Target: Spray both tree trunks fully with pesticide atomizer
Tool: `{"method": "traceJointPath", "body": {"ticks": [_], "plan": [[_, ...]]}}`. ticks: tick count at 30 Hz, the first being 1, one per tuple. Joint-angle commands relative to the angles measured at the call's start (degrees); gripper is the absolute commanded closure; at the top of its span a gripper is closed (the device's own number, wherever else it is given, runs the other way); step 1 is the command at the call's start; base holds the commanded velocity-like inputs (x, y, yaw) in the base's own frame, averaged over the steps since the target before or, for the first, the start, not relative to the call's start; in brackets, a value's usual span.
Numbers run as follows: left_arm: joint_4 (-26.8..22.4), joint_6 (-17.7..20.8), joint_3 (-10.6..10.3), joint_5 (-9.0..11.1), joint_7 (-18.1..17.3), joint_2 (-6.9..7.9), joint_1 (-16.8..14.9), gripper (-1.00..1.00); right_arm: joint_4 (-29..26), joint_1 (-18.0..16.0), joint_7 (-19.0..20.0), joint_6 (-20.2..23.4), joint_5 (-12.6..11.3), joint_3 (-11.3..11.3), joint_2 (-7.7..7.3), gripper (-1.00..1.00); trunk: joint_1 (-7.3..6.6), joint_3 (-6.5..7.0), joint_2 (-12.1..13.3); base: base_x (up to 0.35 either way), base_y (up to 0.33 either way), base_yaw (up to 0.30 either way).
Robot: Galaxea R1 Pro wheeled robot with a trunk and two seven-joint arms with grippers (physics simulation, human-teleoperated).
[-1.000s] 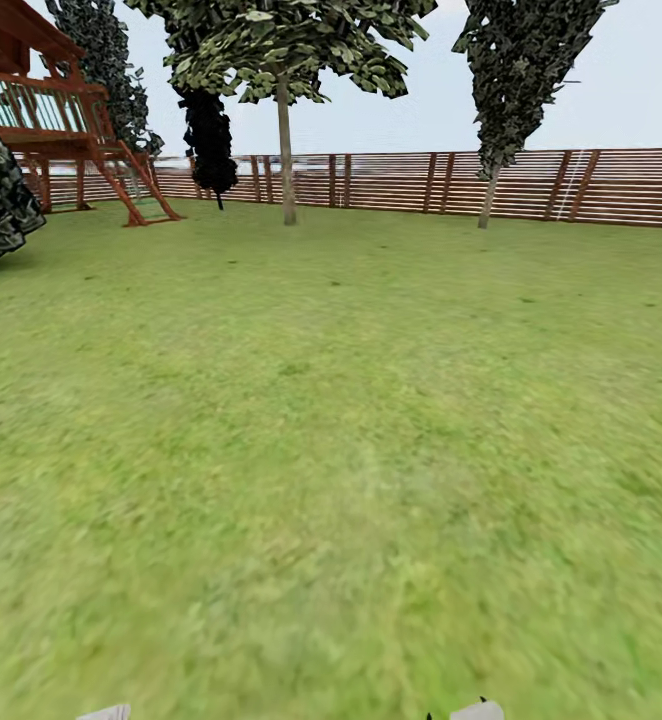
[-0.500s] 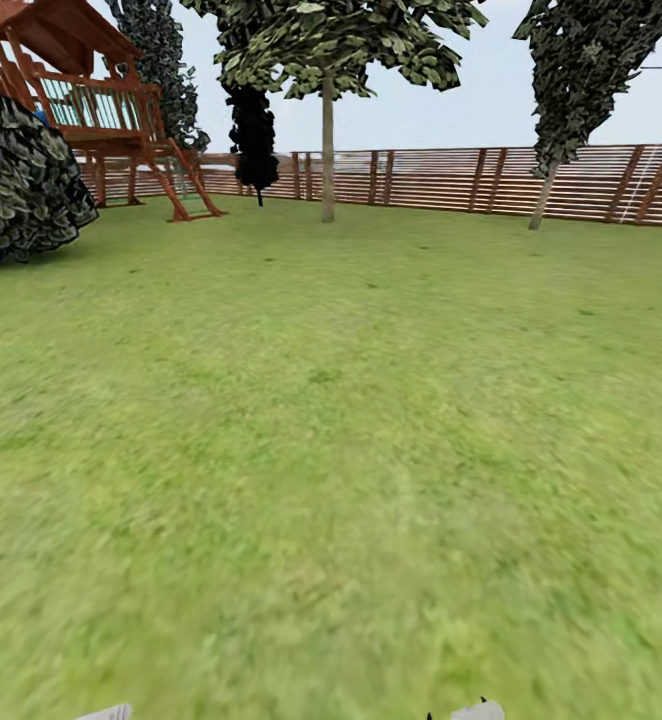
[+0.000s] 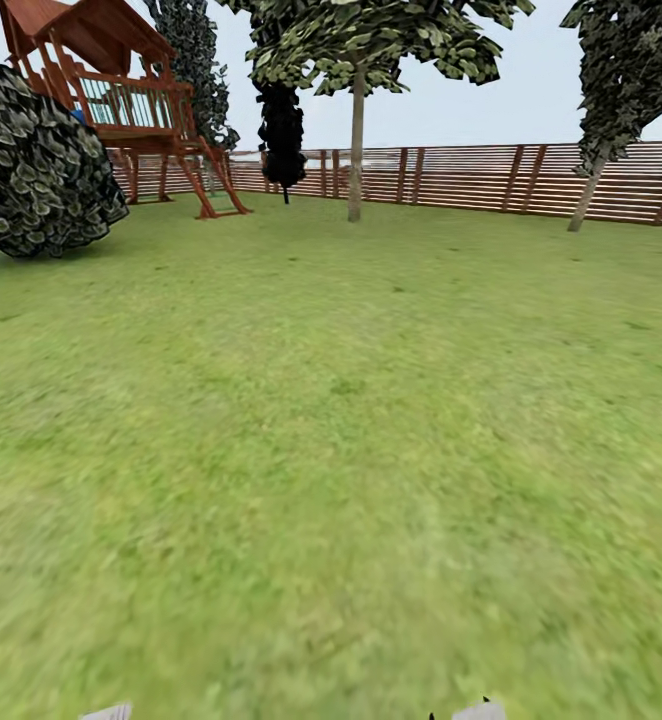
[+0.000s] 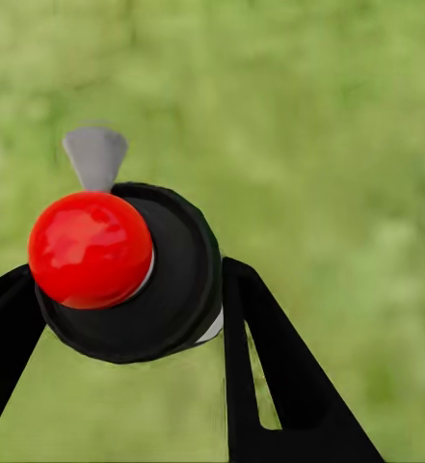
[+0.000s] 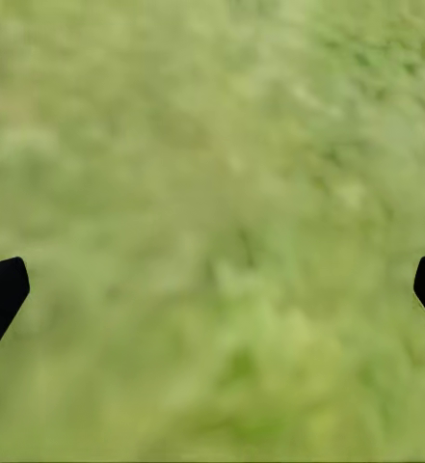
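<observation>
Left pincer (image 4: pixel 125 318): its two black fingers (image 4: pixel 270 376) are pressing on either side of the pesticide atomizer, clamping it.
Pesticide atomizer (image 4: pixel 140 280): it is sitting between the left pincer's fingers, showing a round dark body, a glossy red top and a small grey tab sticking out beyond the red top; blurred lawn is lying behind it.
Right pincer (image 5: pixel 212 289): its black fingertips (image 5: pixel 0 294) are standing wide apart at opposite edges of the right wrist view, holding nothing, with grass between them.
Lawn (image 3: pixel 331 430): green grass is stretching from the robot out to the fence.
Tree (image 3: pixel 356 60): it is standing on the lawn just in front of the fence, its light-green blocky crown spreading above a straight pale tree trunk (image 3: pixel 355 150).
Fence (image 3: pixel 491 178): brown horizontal slats are running behind the tree.
Dark narrow tree (image 3: pixel 281 125): it is standing just left of the tree trunk, by the fence.
Play structure (image 3: pixel 136 105): reddish wooden frame is standing farther left of the tree.
Dark bush (image 3: pixel 31 170): it is sitting in front of the play structure.
Leaning tree (image 3: pixel 611 90): it is standing well right of the tree, before the fence.
</observation>
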Motion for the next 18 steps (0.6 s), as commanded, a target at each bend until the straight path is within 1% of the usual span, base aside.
{"method": "traceJointPath", "body": {"ticks": [1, 18], "plan": [[0.00, 0.02, 0.02, 0.00, -0.02, 0.00, 0.00, 1.00, 0.02, 0.00, 0.00, 0.00, 0.00, 0.00, -0.01, -1.00, 0.00, 0.00, 0.00, 0.339, 0.000, 0.001], [0.00, -0.02, -0.01, 0.00, -0.02, 0.00, 0.02, 1.00, 0.06, 0.00, 0.00, 0.00, 0.00, 0.08, -0.02, -1.00, 0.00, 0.00, 0.00, 0.339, 0.000, 0.000]]}}
